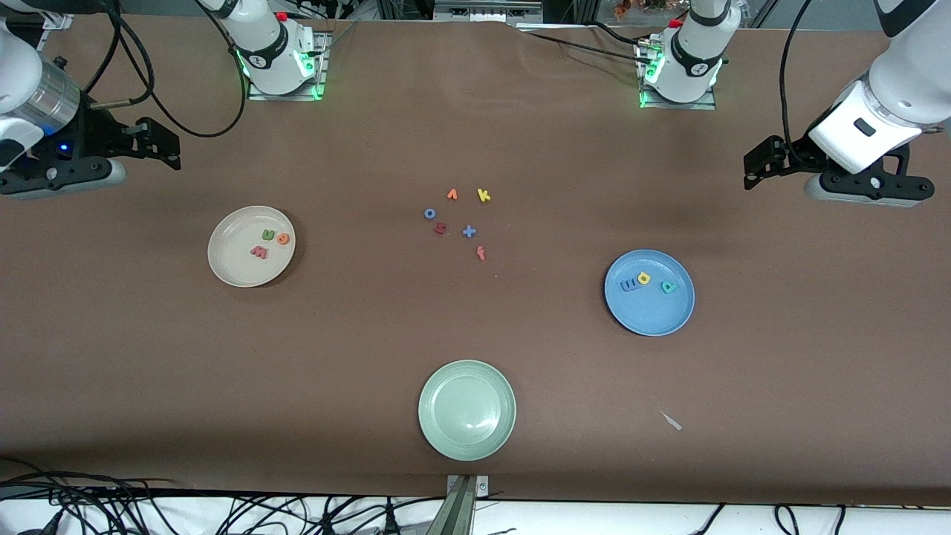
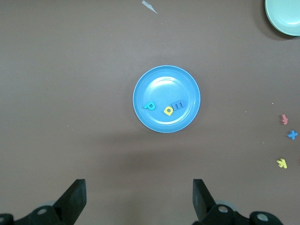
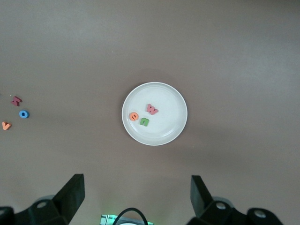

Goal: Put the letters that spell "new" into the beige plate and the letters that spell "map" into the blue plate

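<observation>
Beige plate (image 1: 223,260) holds n, e, w; both arms' jaws wide open, empty, partly cropped.

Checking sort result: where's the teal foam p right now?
In the front view the teal foam p lies in the round blue plate, toward the left arm's end of the table, beside the yellow foam a.

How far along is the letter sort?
Not done yet. The green n, orange e and pink-red w lie in the round beige plate; the blue m, yellow a and teal p lie in the round blue plate. Left gripper and right gripper are open, empty. Six letters left.
</observation>
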`<state>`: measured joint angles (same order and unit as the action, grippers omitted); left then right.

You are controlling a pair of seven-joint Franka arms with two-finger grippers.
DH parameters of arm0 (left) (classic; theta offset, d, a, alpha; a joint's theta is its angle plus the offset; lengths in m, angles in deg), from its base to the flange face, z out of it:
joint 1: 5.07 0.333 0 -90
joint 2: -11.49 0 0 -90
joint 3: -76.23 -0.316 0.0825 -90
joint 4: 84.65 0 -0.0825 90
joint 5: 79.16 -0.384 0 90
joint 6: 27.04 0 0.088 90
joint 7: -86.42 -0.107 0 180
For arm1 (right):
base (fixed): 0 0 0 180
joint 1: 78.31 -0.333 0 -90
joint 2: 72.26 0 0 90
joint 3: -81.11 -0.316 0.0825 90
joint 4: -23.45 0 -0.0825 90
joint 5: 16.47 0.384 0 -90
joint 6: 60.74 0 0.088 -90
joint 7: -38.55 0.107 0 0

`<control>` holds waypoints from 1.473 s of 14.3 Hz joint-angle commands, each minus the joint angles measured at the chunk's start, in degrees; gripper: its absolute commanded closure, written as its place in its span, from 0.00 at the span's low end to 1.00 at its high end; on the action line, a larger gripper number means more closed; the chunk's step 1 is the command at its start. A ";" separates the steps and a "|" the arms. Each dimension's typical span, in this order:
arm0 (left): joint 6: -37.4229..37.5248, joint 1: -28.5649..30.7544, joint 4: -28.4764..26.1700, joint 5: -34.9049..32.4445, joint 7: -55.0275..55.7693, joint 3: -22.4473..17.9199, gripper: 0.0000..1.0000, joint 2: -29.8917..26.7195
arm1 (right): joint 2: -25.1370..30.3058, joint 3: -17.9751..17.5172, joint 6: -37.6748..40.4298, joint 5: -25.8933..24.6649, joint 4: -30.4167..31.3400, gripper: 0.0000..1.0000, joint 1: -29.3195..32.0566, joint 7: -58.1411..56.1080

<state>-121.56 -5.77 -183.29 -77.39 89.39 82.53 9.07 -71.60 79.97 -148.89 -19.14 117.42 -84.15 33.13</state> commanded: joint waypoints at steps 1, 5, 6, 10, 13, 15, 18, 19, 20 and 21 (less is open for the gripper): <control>1.26 0.08 1.87 -1.50 -0.60 0.47 0.00 0.83 | 1.70 -4.13 -2.28 -0.84 2.00 0.00 4.69 0.05; 1.26 -0.10 1.87 -1.58 -0.60 0.55 0.00 0.83 | 1.62 -4.13 -1.85 -1.10 2.00 0.00 5.23 0.23; 1.26 -0.10 1.87 -1.59 -0.60 0.55 0.00 0.83 | 1.62 -4.13 -1.94 -1.10 2.00 0.00 5.40 0.23; 1.26 -0.10 1.96 -1.50 -0.60 0.55 0.00 0.83 | 1.18 -4.22 -2.55 -1.19 2.00 0.00 6.28 0.23; 1.26 -0.10 1.87 -1.50 -0.60 0.55 0.00 0.83 | 0.48 -4.14 -2.12 -1.10 1.74 0.00 6.20 0.23; 1.35 -0.10 1.88 -1.59 -0.60 0.55 0.00 0.83 | 0.48 -4.13 -2.03 -1.10 1.74 0.00 6.20 0.23; 1.35 -0.10 1.96 -1.59 -0.60 0.55 0.00 0.83 | 0.56 -4.13 -1.85 -1.19 1.56 0.00 6.11 0.23; 1.35 -0.10 1.96 -1.59 -0.60 0.55 0.00 0.83 | 0.48 -4.13 -1.94 -1.19 1.56 0.00 6.11 0.23; 1.35 -0.10 1.96 -1.59 -0.60 0.55 0.00 0.83 | 0.48 -4.13 -1.85 -1.19 1.65 0.00 6.11 0.23; 1.35 -0.10 1.96 -1.59 -0.60 0.55 0.00 0.83 | 0.48 -4.13 -1.76 -1.19 1.74 0.00 6.20 0.23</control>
<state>-121.55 -5.83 -183.26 -77.39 89.39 82.76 9.08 -71.71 76.81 -150.64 -19.55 118.65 -78.98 33.24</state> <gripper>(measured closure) 0.000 0.000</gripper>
